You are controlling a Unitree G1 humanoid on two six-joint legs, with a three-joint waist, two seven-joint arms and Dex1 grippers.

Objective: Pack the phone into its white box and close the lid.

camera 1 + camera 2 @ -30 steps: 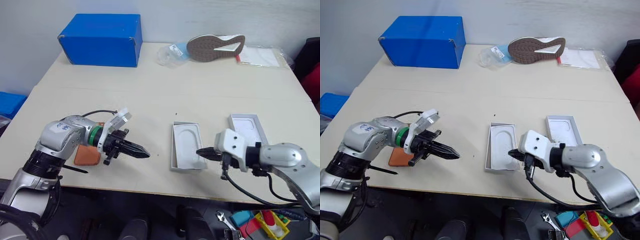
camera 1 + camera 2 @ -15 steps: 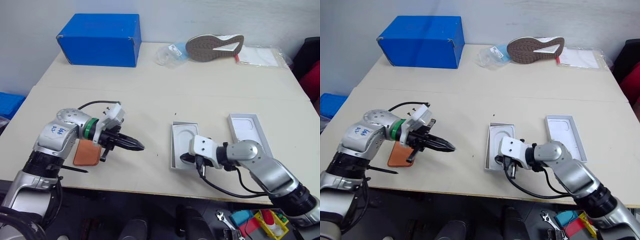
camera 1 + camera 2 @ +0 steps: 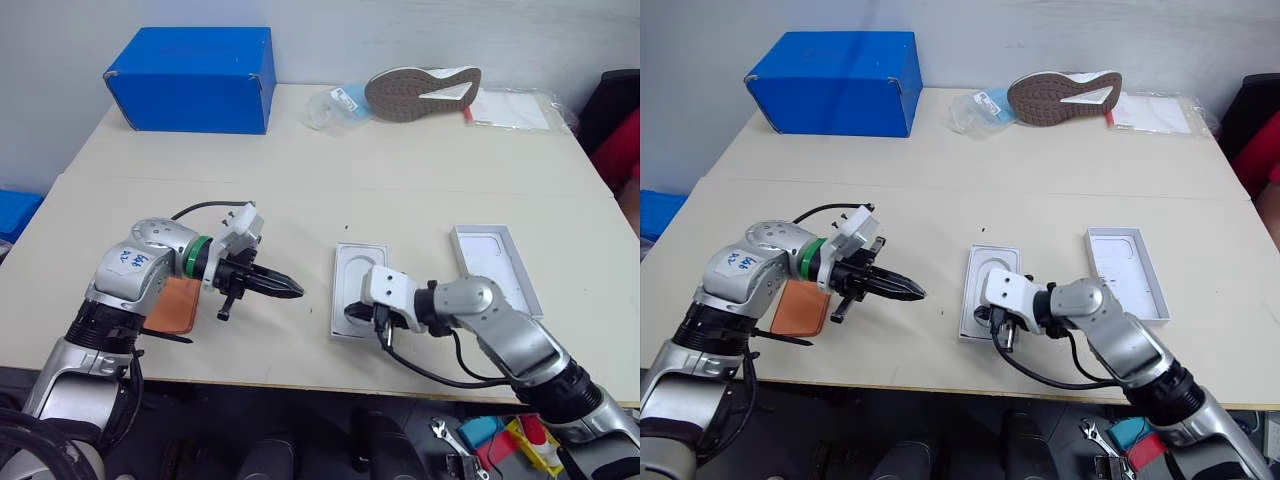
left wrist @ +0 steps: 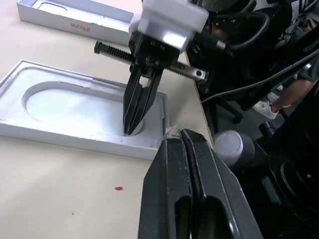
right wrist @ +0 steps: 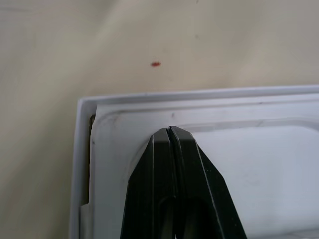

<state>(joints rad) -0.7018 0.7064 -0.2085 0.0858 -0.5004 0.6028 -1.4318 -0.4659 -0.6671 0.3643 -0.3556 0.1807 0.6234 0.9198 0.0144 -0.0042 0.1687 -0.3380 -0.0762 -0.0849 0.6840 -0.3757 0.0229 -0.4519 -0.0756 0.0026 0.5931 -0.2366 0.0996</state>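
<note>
The orange phone point(image 3: 170, 304) lies flat on the table's near left, partly under my left arm. My left gripper point(image 3: 297, 291) is shut and empty, pointing right over bare table between the phone and the white box point(image 3: 337, 290). A white moulded insert point(image 3: 358, 272) with an oval recess lies in the box and hides its floor. My right gripper point(image 3: 352, 314) is shut, its tips point(image 4: 130, 130) set down in the insert's recess at the box's near left corner. The lid point(image 3: 495, 268) lies open side up to the right of the box.
A blue box point(image 3: 190, 65) stands at the table's far left. A shoe point(image 3: 420, 88) and plastic bags point(image 3: 335, 105) lie along the far edge. The box's near end is close to the table's front edge point(image 3: 300, 365).
My right gripper has moved left along the box's near end and lowered its tips into the insert's recess. My left wrist has rolled a little. The camera has shifted slightly.
</note>
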